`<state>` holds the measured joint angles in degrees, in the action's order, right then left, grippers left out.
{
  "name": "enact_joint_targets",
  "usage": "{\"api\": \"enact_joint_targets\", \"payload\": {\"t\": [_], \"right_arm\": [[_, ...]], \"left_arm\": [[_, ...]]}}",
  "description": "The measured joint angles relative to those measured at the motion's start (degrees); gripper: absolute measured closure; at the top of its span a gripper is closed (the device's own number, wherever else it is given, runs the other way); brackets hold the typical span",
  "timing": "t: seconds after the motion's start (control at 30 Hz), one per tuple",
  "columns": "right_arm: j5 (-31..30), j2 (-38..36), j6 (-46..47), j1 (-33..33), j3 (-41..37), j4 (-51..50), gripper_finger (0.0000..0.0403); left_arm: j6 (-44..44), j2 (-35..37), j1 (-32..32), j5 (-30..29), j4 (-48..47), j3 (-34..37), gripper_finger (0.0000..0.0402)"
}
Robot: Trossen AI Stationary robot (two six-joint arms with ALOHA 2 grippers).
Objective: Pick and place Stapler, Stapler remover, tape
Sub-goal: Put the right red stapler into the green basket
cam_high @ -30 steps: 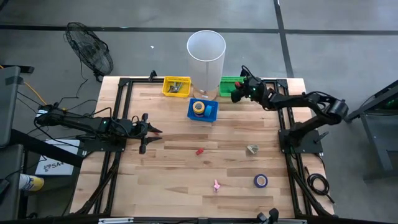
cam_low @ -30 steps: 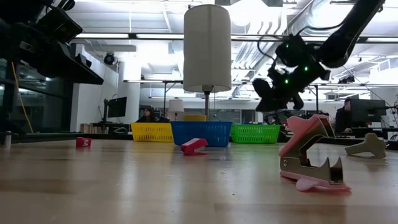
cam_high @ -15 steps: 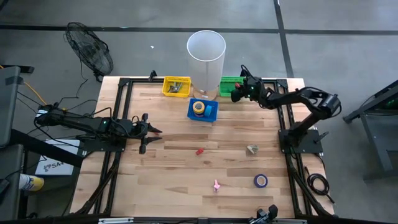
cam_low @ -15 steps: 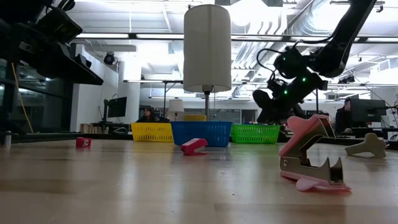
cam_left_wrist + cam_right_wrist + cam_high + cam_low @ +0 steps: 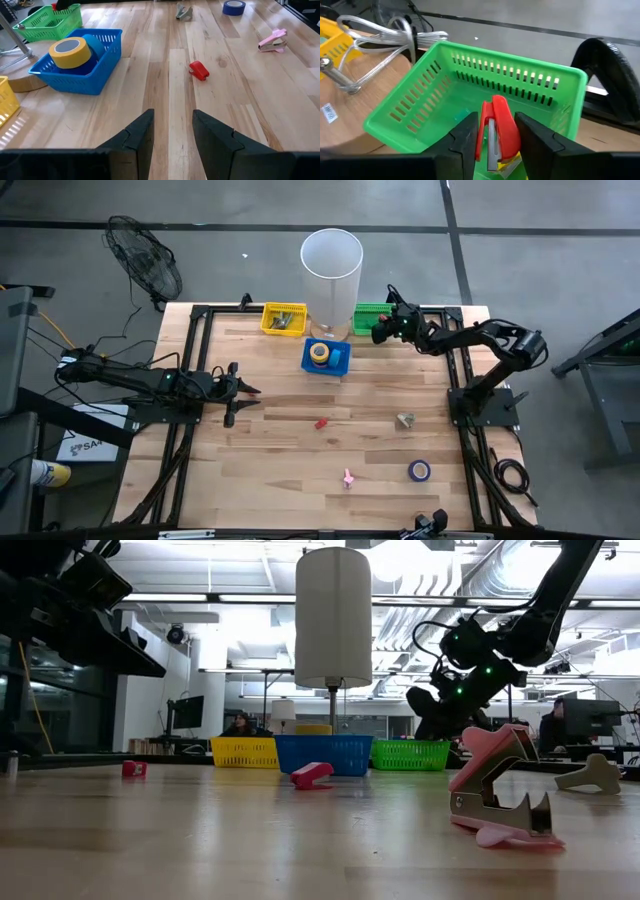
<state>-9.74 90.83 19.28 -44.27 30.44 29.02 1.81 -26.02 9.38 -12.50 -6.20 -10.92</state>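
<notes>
Jaws of our right gripper [image 5: 492, 145] flank the red stapler [image 5: 495, 131] above the green basket [image 5: 420, 107], whether gripping or releasing we cannot tell; positioned so it drops inside. Our left gripper [image 5: 172, 131] waits parted, empty.

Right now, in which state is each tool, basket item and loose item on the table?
left tool, open, empty, low over the table.
right tool, over the green basket.
red stapler, at the right tool, over the green basket; held or released, unclear.
yellow tape, lying in the blue basket.
blue tape, flat on the table.
pink staple remover, loose on the table.
</notes>
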Motion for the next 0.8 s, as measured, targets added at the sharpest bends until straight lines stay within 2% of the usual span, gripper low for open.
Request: {"api": "enact_joint_targets", "payload": {"t": [0.37,0.47,0.6,0.8], "right_arm": [[-1.0,0.0,0.0,0.0,0.0,0.0,0.0271],[0.7,-0.4,0.0,0.0,0.0,-0.1,0.0271],[5.9,-2.3,0.2,0.0,0.0,-1.3,0.0271],[10.0,-8.8,0.2,0.1,0.0,-11.0,0.0272]], "left_arm": [[0.0,0.0,0.0,0.0,0.0,0.0,0.027],[0.0,0.0,0.0,0.0,0.0,0.0,0.027],[0.0,0.0,0.0,0.0,0.0,0.0,0.027],[0.0,0.0,0.0,0.0,0.0,0.0,0.027]]}}
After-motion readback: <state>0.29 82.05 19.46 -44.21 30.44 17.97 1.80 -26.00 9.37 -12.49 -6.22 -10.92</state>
